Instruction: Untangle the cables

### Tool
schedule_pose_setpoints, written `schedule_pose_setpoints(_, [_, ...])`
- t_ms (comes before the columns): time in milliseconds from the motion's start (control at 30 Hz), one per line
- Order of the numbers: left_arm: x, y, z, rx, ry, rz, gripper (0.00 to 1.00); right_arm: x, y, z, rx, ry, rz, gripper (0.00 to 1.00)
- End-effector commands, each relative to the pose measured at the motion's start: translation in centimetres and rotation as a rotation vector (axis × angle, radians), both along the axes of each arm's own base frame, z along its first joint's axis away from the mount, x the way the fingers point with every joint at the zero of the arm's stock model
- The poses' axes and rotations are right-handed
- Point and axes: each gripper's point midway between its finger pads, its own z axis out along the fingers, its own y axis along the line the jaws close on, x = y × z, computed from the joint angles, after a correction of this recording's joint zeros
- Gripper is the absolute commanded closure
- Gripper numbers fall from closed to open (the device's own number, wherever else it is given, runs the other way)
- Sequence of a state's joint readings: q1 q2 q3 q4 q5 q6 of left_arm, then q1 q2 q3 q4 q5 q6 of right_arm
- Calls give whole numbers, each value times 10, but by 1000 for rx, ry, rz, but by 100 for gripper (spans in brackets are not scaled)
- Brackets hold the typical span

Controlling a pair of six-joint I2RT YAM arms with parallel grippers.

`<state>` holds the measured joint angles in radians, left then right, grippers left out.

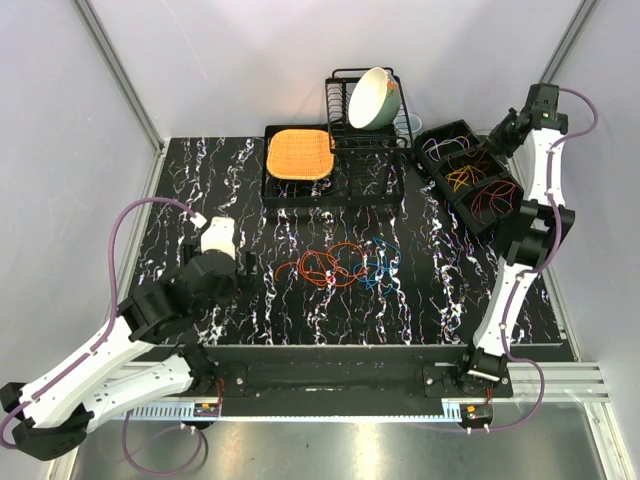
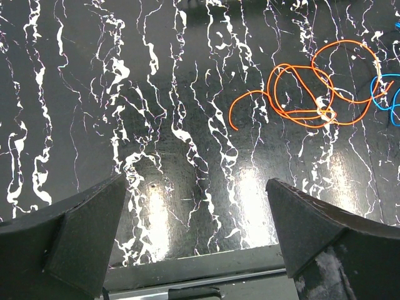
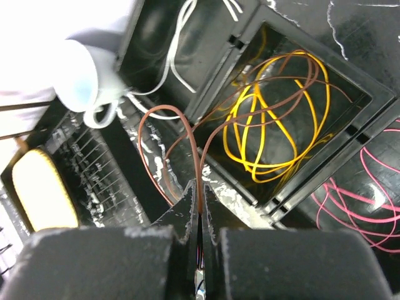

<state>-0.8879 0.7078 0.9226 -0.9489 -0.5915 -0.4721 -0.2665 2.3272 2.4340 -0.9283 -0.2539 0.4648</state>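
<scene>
The tabletop carries a loose tangle of cables at its centre. Over the compartment tray in the far right corner, our right gripper is pinched tight on a maroon-brown cable. The left gripper gapes wide, empty. We judge these wires light, limp and springy, so we'd pinch an outer loop, clear of crossings.

In the left wrist view we lose the blue cable past the right edge, and the knot in the orange cable is too fine for us to trace. In the right wrist view the brown cable vanishes between the fingers of the right claw; the pink cable runs off the right edge; the mug is blurred.
</scene>
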Motion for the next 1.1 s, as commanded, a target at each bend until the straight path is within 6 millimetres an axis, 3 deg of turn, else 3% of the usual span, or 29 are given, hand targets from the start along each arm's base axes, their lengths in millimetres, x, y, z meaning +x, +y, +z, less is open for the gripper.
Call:
schedule_pose_setpoints(0, [7,2,7,-15,-39,42,1,5,-6,-15,-31,32,-21,100])
schedule_pose_setpoints(467, [10,0,2,13,-20,41,1,19,-27,-77,-90,120,-74,100])
schedule_pose_setpoints(800, [10,-1,1,20,-17,40,1,26,-28,-98,-82,134,-77,100])
schedule_pose_setpoints(900, [10,-1,1,18,-18,40,1,24,-27,-95,-77,133,-75,100])
schedule_pose_setpoints(1000, [10,0,2,15,-19,39,1,22,-27,-78,-87,113,-79,89])
schedule_pose_setpoints(1033, [9,-1,2,12,-19,39,1,21,-27,-66,-93,95,-80,81])
schedule_pose_setpoints(1067, [9,-1,2,11,-20,39,1,21,-27,-62,-93,91,-81,66])
